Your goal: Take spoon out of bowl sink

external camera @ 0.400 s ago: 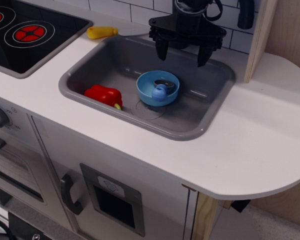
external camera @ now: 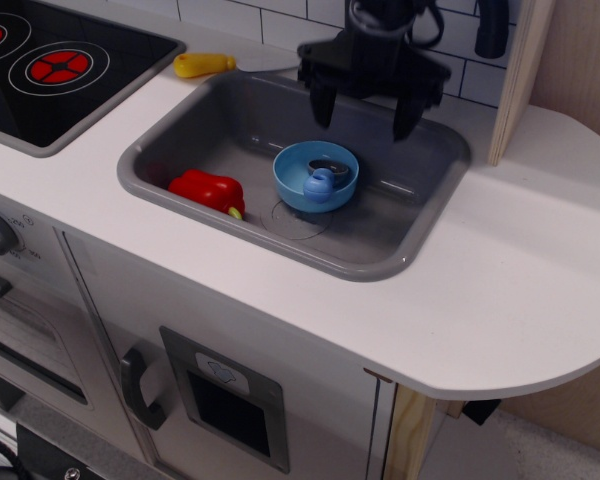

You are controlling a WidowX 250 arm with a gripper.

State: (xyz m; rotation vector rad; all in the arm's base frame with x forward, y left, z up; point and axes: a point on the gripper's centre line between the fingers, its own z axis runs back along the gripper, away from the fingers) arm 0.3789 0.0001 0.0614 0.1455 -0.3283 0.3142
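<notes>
- Since the earlier frame, the gripper (external camera: 364,118) has dipped slightly toward the bowl (external camera: 292,166) and looks a little blurred, as if moving; nothing in the sink (external camera: 420,225) has shifted.
- Only one view is offered (the angled one over the counter), so everything below comes from it.
- Tool state: the two black fingers (external camera: 323,105) stand spread wide apart, holding nothing, hanging over the back of the basin behind the bowl.
- Task thing: the spoon (external camera: 320,184) lies inside the bowl, at its front edge, its rounded end resting near or on the rim. It is a darker blue than the bowl and much smaller.
- The bowl sits on the sink floor, just behind the faint circular drain mark (external camera: 298,219).
- Left of the bowl, near but apart from it, lies a red toy pepper (external camera: 208,190).
- Well behind and left of the bowl, up on the countertop, lies a yellow-handled toy knife (external camera: 206,64); further left still is the black stovetop (external camera: 60,65) with red rings.
- Risk, as a judgement: the spoon is stubby and hugs the rim, so one finger could catch the bowl wall and tip or drag the light bowl.
- Another risk: a close that takes in the rim as well would lift bowl and spoon together.
- The gripper stands behind the bowl while the spoon is at its front, so descending without first coming forward would miss.
</notes>
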